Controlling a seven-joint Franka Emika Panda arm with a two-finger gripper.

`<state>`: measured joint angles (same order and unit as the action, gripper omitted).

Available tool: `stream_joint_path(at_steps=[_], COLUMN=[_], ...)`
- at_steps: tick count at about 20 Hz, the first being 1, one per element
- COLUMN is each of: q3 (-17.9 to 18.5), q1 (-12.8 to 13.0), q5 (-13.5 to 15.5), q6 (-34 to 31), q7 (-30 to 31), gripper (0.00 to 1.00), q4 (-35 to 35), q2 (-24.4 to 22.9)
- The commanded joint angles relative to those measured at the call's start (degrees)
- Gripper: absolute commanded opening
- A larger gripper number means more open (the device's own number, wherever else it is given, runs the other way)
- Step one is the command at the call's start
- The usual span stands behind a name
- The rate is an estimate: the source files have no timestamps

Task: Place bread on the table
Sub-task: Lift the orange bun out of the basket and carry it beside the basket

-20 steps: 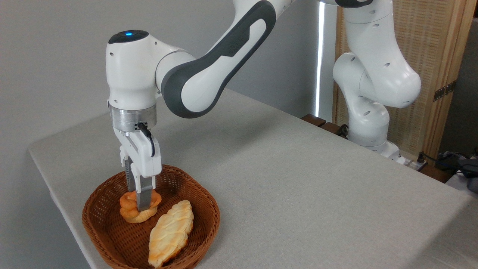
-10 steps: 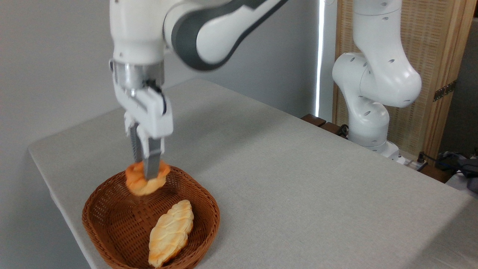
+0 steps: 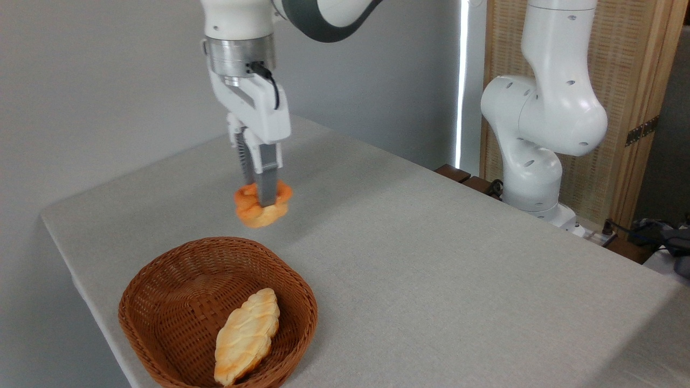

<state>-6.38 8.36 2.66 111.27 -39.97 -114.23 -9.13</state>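
gripper (image 3: 259,200) clamped on the bread (image 3: 262,207), fingers pinching straight down through the knotted top. bun hanging in the air, clear of the basket (image 3: 161,302) rim, over the grey table (image 3: 431,280) on the far side of the wicker. not touching the cloth, as far as can be judged from this single view. pale ridged loaf (image 3: 247,335) lying alone in the basket, well apart from the carried bun.

now the risks. narrow pinch on a soft, rounded bun: could rotate between the pads or slip out if swung fast. looks slightly tilted already, paler base sagging toward the camera. letting go from this height could mean a bounce or a roll, maybe back against the basket, maybe toward the far table edge on the left. hard to judge true height from one fixed camera, so a descent could stop short or squash the bun into the cloth. squeezing too hard could also leave the bun stuck to one finger on opening. safest guess: lower slowly over open cloth, away from wicker and edge, then release close to the surface.
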Motion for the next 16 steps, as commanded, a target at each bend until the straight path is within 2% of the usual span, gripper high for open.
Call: stream_joint_path(at_steps=[1, 4, 5, 6, 8, 9, 12, 15, 16], q3=[0.8, 0.8, 0.8, 0.8, 0.8, 0.8, 0.8, 0.8, 0.8], q1=[2.9, 3.7, 4.4, 4.7, 4.7, 5.2, 5.4, 5.4, 5.4], q5=[1.0, 0.7, 0.6, 0.6, 0.6, 0.6, 0.6, 0.5, 0.5], q6=[0.5, 1.1, 1.8, 2.8, 5.1, 6.3, 7.0, 7.8, 7.9], q7=[-1.9, -2.5, -2.5, -2.5, -2.5, -2.4, -2.5, -2.5, -2.5], gripper=[0.37, 0.39, 0.51, 0.68, 0.72, 0.78, 0.85, 1.0, 1.0], q4=[-9.0, -11.6, -12.5, -13.3, -14.6, -14.9, -14.9, -14.9, -14.9], q2=[-5.5, -5.4, -5.2, -4.9, -4.8, -4.7, -4.1, -4.0, -4.0])
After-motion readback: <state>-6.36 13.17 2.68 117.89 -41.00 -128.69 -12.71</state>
